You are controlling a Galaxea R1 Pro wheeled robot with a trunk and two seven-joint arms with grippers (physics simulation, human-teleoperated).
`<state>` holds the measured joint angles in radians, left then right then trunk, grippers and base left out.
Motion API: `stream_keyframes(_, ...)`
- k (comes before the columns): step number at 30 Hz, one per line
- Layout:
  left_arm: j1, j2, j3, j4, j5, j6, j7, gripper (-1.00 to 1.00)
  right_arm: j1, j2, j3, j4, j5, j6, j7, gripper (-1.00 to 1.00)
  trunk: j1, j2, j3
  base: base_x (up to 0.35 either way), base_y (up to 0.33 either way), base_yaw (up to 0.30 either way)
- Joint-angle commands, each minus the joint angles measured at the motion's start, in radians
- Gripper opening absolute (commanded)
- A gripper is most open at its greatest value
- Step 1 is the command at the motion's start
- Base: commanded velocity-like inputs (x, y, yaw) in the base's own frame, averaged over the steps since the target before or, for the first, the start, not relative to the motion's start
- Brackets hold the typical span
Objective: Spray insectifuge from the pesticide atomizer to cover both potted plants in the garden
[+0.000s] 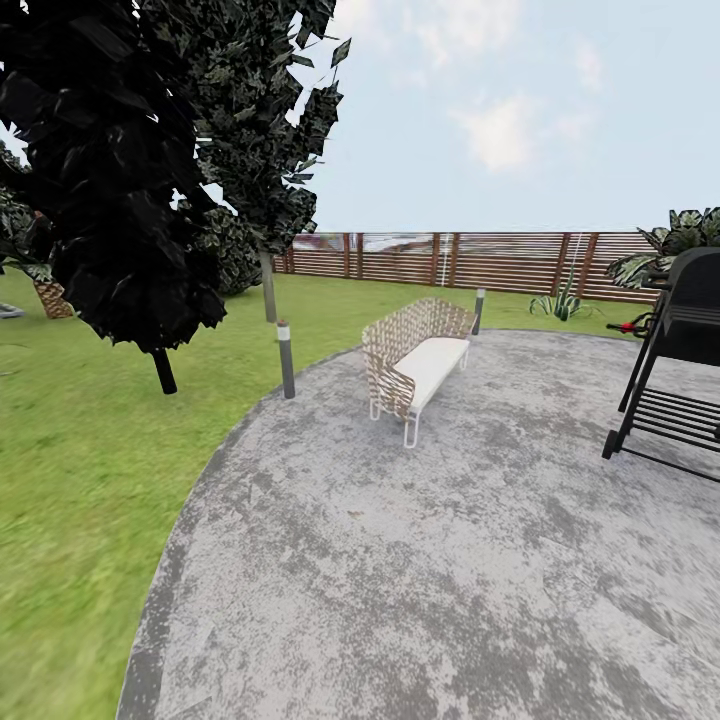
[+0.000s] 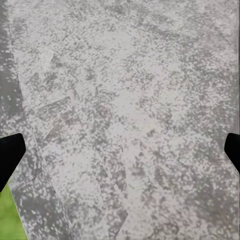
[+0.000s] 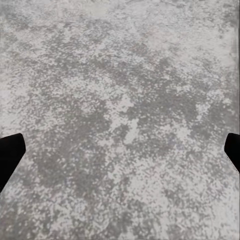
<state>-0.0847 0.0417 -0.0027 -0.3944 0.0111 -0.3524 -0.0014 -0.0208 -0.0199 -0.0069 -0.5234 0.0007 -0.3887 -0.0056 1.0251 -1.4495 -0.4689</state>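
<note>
I am holding both of my arms so that the wrists are pointing down at the ground, and in the head view neither arm is reaching into the scene ahead of me. My left claw (image 2: pixel 120 150) is standing wide open, its two dark fingertips (image 2: pixel 10 155) showing at opposite edges of the left wrist view with nothing between them but the grey gravel patio (image 2: pixel 130 110) below; a sliver of green lawn (image 2: pixel 10 220) is showing past the patio's edge. My right claw (image 3: pixel 120 150) is spread just as wide, gripping nothing and touching nothing, its fingertips (image 3: pixel 10 155) framing mottled grey gravel.

I am looking out across the garden from the round patio (image 1: pixel 420 560), which is filling the ground in front of me and meeting the lawn (image 1: pixel 80 480) along a curved edge on my left. A woven bench (image 1: pixel 415 355) with a white seat is standing on the far part of the patio. Two grey post lamps (image 1: pixel 286 358) are standing near the patio's rim, one at the grass edge left of the bench and one behind it. A black grill (image 1: pixel 675 350) is sitting at the right edge, with something small and red just beside it that I cannot identify. A dark-leaved tree (image 1: pixel 150 150) is looming at upper left. One potted plant (image 1: pixel 560 303), a low rosette of pointed leaves, is sitting far off on the grass just in front of the brown slatted fence (image 1: pixel 470 260). I cannot make out the pesticide atomizer with certainty.
</note>
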Motion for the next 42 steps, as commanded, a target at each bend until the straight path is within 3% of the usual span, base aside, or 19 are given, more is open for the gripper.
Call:
stream_keyframes(1,-0.004,0.0,0.0,-0.002,0.001,-0.004,0.0,1.0,-0.003,0.0,-0.001,-0.003,0.0,-0.004,0.0,1.0,0.0,-0.001,-0.001,0.0,0.0,0.0)
stream_keyframes(20,-0.01,0.004,0.014,0.005,0.002,-0.005,0.0,1.0,-0.019,-0.005,0.004,-0.003,0.01,-0.008,0.003,1.0,0.0,-0.001,-0.001,-0.005,0.01,-0.001)
stream_keyframes(42,-0.006,0.004,0.012,0.006,-0.003,-0.005,-0.002,1.0,-0.019,-0.005,0.001,-0.001,0.006,-0.007,0.0,1.0,0.0,-0.001,-0.012,-0.006,0.284,-0.216)
